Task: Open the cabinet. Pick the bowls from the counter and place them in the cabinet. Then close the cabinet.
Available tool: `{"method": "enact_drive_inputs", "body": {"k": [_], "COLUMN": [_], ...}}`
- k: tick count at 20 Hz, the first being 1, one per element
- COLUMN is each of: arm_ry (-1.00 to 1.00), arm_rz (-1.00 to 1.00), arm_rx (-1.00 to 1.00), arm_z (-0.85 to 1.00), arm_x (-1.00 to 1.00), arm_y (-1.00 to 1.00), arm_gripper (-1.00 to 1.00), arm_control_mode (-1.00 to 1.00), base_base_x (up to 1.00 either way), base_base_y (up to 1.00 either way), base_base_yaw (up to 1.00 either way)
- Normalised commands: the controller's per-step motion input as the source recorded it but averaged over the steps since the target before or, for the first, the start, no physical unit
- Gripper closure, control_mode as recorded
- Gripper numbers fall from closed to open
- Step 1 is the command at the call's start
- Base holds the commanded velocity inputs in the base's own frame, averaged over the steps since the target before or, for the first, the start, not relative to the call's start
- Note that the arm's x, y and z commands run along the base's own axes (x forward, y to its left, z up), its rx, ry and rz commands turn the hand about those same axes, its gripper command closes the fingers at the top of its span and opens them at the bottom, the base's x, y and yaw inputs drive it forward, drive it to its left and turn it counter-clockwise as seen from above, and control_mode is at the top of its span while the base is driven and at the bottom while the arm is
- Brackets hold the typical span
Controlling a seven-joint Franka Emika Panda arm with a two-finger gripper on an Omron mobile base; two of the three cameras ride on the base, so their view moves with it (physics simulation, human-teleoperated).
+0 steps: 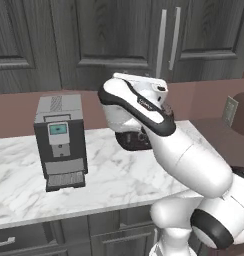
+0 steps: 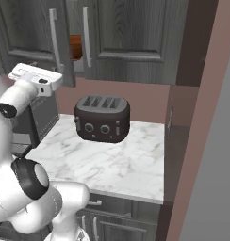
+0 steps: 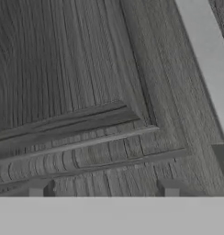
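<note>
Cabinet (image 2: 131,33): above the tabletop (image 2: 117,164), left door looks slightly ajar beside the right, a reddish-brown bowl (image 2: 75,47) showing in the gap.
Second bowl: cannot tell where.
Fingers (image 3: 103,187): spread wide, empty, close against the door panel by its handle (image 3: 208,55).
Left: likely the closing, perhaps one bowl.

Kitchen, rendered. White marble counter (image 1: 109,170) with a coffee machine (image 1: 60,141) and black four-slot toaster (image 2: 102,117) on it, dark grey wood-grain cabinet (image 1: 114,35) above with long silver bar handles, drawer fronts below, reddish-brown back wall (image 2: 145,101).
</note>
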Motion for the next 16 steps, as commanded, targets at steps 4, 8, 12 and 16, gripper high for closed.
{"method": "enact_drive_inputs", "body": {"k": [4,8,12,16], "arm_ry": [0.20,0.26,0.31,0.42], "arm_rz": [-0.41,-0.38,-0.36,-0.30], "arm_rx": [-0.10,-0.07,-0.04,-0.01], "arm_z": [0.00,0.00,0.04,0.15], "arm_x": [1.00,1.00,1.00,1.00], "arm_y": [0.00,0.00,0.00,0.00], "arm_gripper": [-1.00,-1.00,-1.00,-1.00], "arm_control_mode": [-1.00,-1.00,-1.00,-1.00], "base_base_x": [0.00,0.00,0.00,0.00], "base_base_y": [0.00,0.00,0.00,0.00], "base_base_yaw": [0.00,0.00,0.00,0.00]}}
